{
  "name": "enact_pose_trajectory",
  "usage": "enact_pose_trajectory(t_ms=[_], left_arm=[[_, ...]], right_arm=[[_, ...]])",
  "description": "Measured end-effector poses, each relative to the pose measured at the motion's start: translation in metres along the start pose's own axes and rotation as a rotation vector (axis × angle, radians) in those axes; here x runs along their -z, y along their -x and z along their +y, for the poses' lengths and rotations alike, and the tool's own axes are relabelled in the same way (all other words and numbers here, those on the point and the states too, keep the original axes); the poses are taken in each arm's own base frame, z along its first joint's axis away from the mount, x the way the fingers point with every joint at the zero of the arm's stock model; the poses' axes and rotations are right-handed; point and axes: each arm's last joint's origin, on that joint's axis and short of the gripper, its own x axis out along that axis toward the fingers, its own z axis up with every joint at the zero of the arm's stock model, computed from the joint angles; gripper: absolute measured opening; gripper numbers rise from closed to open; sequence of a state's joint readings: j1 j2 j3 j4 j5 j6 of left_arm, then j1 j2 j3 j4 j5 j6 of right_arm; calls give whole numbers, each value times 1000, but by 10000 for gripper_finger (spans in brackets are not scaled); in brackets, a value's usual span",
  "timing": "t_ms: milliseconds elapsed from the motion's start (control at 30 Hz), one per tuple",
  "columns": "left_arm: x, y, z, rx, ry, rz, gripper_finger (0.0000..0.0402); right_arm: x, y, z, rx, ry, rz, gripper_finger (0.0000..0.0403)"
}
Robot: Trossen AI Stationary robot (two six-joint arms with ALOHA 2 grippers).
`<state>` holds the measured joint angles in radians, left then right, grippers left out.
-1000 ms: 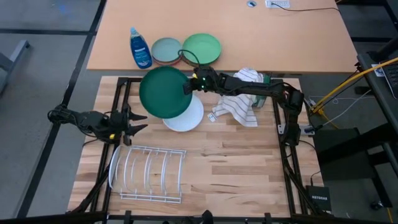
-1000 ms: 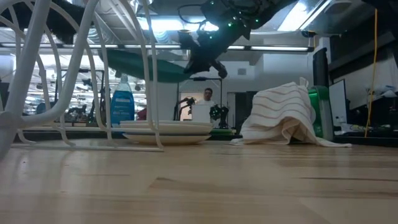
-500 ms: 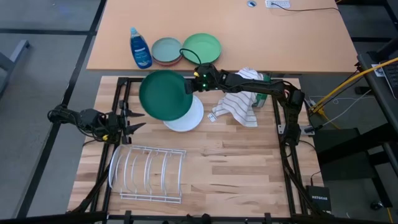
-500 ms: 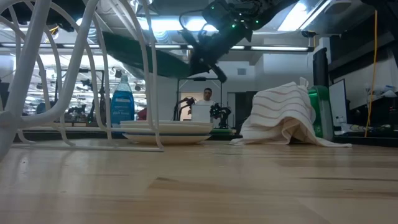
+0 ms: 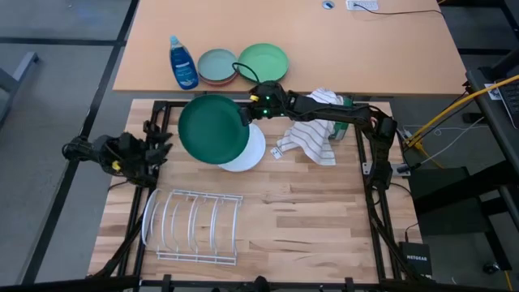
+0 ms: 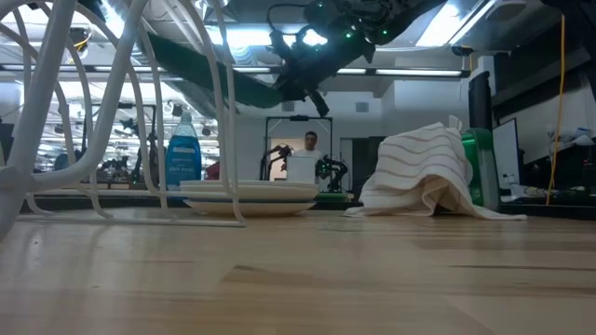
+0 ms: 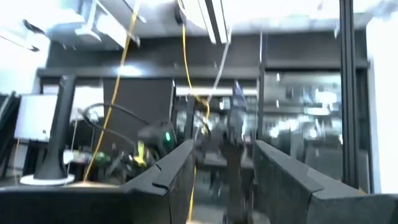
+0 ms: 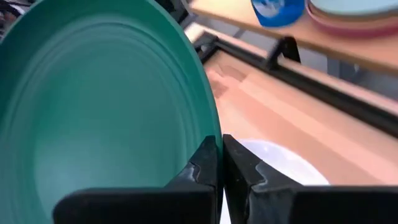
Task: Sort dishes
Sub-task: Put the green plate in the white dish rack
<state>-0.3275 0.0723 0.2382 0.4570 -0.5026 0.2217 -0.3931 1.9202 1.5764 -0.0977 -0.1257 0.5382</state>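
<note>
Right end effector [image 5: 247, 116] clamps dark green plate [image 5: 213, 128] rim, upper centre; it hides most of white plates [image 5: 247, 154]. Left end effector [image 5: 154, 143] open, mid-left.

We see a pale butcher-block wooden surface [image 5: 308, 211] framed by black metal rails, and above it in the frame a smooth tan desk [image 5: 365, 49]. Grey floor [image 5: 57, 49] fills the upper left of the high view, and yellow cables [image 5: 454, 109] trail at the right edge. Across the low view, long bright ceiling light strips [image 6: 447, 28] run over a dim workshop, with a person [image 6: 310, 144] standing at centre far behind.
</note>
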Motion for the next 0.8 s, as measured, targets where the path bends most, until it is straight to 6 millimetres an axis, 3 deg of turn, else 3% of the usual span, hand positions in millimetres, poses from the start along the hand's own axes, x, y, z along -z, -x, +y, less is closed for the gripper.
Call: enact_pose_trajectory(t_ms=[567,800], left_arm=[[-5,0,1,-11,-13,-48,153],[-2,0,0,-4,26,-23,153]], right_arm=[[-30,10,28,-415,208,-262,8],[-38,14,33,-451,246,-365,8]])
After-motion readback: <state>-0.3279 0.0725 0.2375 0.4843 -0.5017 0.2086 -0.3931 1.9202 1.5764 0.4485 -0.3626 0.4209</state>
